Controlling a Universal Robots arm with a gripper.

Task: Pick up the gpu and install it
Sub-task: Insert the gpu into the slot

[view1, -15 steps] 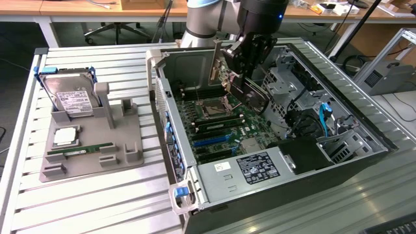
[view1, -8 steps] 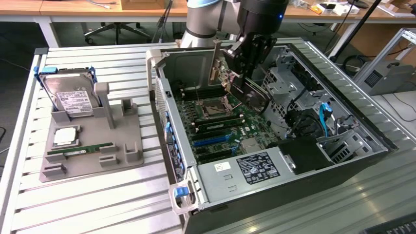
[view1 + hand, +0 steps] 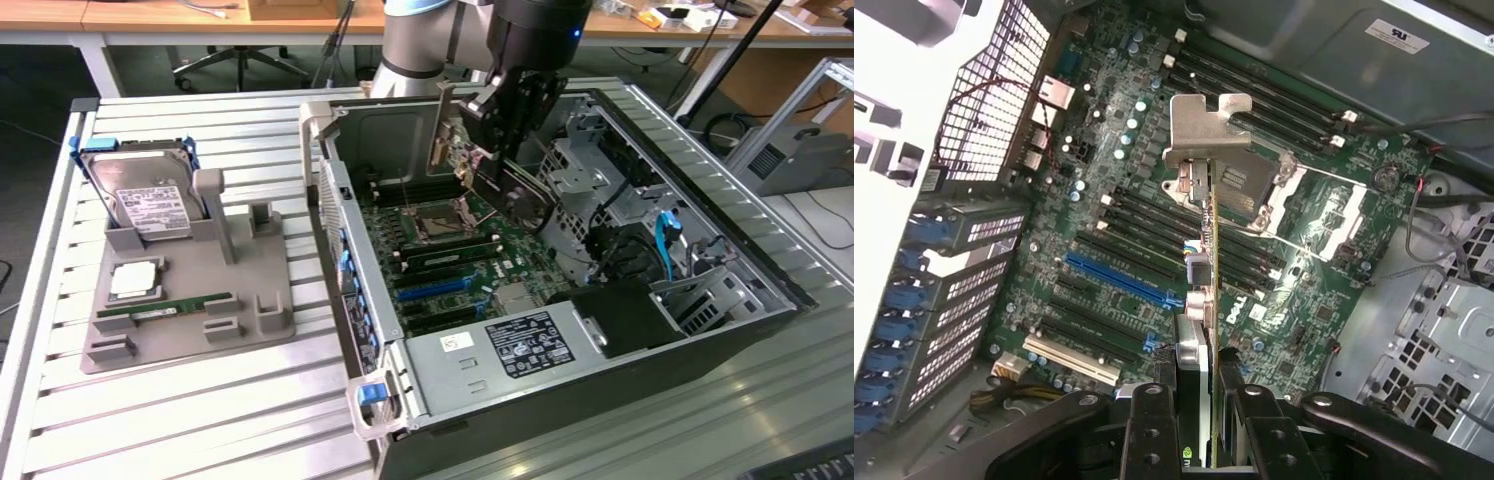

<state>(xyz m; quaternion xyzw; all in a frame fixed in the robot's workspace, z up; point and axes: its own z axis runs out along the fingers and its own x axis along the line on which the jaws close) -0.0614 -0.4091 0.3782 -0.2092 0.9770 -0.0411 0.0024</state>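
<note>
The gripper (image 3: pixel 497 165) is over the open computer case (image 3: pixel 350 300) now, jaws drawn partway in and clamped on the gpu (image 3: pixel 523 200); the card hangs tilted above the motherboard (image 3: pixel 441 270), clear of it, just beside the processor socket (image 3: pixel 434 222); its silver bracket (image 3: pixel 443 130) points up towards the case's far wall. From the wrist view you see the card edge-on, pinched between the two black fingers (image 3: pixel 1151 425), bracket end (image 3: pixel 1204 130) furthest from them, and the blue slot (image 3: pixel 1119 280) lies to one side, empty. Off at the exterior view's left, the grey tray (image 3: pixel 187 340) holds the hard drive (image 3: pixel 147 195) and the RAM stick (image 3: pixel 167 308), well apart from the arm.
</note>
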